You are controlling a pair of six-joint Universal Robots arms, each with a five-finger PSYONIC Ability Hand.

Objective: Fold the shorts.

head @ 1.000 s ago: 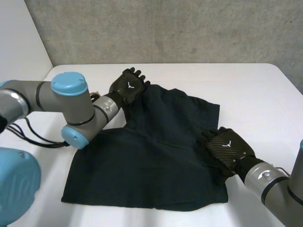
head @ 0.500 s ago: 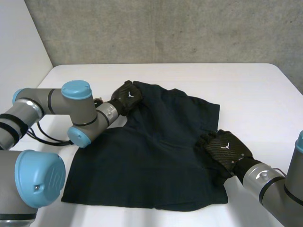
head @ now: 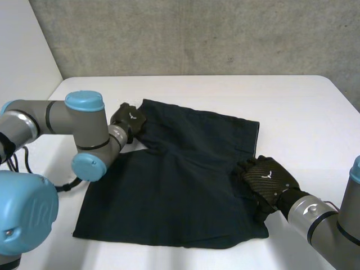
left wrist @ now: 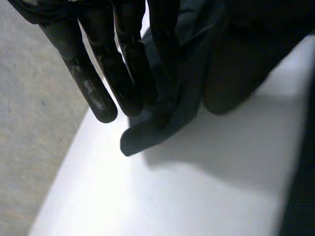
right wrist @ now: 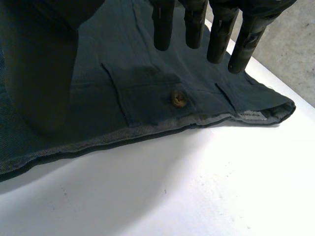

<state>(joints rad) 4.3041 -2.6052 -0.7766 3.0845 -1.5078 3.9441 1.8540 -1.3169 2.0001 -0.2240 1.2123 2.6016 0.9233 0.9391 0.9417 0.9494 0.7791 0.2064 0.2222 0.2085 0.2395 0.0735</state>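
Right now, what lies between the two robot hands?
Only the shorts, spread on the table, from left robot hand to right robot hand: head view.

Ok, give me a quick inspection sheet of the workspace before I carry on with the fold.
surface: white table, with the shorts lying on it.
job's things: dark shorts spread mostly flat, not yet folded; a button on the waistband sits near the right hand's fingertips.
clutter: nothing seen.
hands: left hand pinches the shorts' far left corner, which is raised a little off the table; right hand is open, over the shorts' right edge.
cables: nothing seen on the shorts.
surroundings: grey concrete wall behind the table; white panel to the left.
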